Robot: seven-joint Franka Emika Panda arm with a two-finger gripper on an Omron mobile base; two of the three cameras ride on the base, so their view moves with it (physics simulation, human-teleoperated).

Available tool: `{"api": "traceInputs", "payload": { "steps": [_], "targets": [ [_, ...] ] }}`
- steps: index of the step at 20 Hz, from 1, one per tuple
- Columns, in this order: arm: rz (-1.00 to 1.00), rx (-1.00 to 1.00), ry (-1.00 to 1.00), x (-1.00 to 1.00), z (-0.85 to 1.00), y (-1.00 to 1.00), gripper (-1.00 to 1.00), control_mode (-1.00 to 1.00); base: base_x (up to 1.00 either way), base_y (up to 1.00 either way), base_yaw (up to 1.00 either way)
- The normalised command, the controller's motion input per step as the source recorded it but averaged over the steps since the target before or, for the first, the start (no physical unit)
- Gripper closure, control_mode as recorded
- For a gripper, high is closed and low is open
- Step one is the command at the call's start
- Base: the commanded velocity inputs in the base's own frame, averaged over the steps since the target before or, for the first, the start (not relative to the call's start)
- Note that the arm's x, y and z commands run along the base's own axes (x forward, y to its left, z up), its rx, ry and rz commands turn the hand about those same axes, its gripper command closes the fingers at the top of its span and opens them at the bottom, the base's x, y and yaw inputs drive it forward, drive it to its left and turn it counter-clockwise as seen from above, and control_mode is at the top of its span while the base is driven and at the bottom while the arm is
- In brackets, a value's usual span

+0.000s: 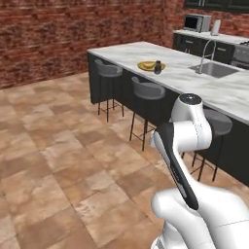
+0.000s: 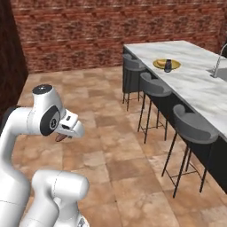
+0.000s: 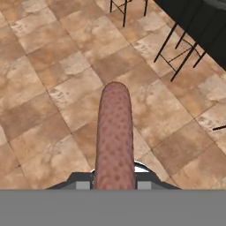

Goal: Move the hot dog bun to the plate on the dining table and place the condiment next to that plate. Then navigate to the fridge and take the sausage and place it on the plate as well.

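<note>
My gripper (image 3: 114,182) is shut on the sausage (image 3: 114,132), a reddish-brown speckled link that sticks out forward over the tiled floor. In the right base view the gripper (image 2: 62,135) hangs low by the arm, with the sausage's tip (image 2: 59,138) showing beneath it. The dining table (image 1: 185,80) stands ahead to the right, well away from the hand. On it lies the yellow-rimmed plate (image 1: 144,67) with the hot dog bun (image 1: 147,64), and the dark condiment (image 1: 157,67) bottle stands upright at the plate's right edge. The plate (image 2: 174,64) and condiment (image 2: 168,66) also show from the other side. The fridge is out of view.
Grey stools (image 1: 147,90) (image 2: 193,126) line the table's near side, their legs (image 3: 176,55) showing beyond the hand. A sink (image 1: 217,69) with a steel faucet (image 1: 206,52) sits further along. A microwave (image 1: 197,23) is on the back counter. Brown tiled floor (image 1: 58,146) spreads to the left.
</note>
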Motion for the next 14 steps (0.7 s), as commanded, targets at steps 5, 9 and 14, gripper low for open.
{"api": "traceInputs", "payload": {
  "steps": [5, 9, 14],
  "targets": [
    [0.00, 0.00, 0.00, 0.00, 0.00, 0.00, 1.00, 1.00, 0.85, 0.72, -0.36],
    [0.00, 0.00, 0.00, 0.00, 0.00, 0.00, 1.00, 1.00, 0.80, 0.74, -0.35],
    [0.00, 0.00, 0.00, 0.00, 0.00, 0.00, 1.00, 1.00, 0.78, 0.73, -0.35]
  ]
}}
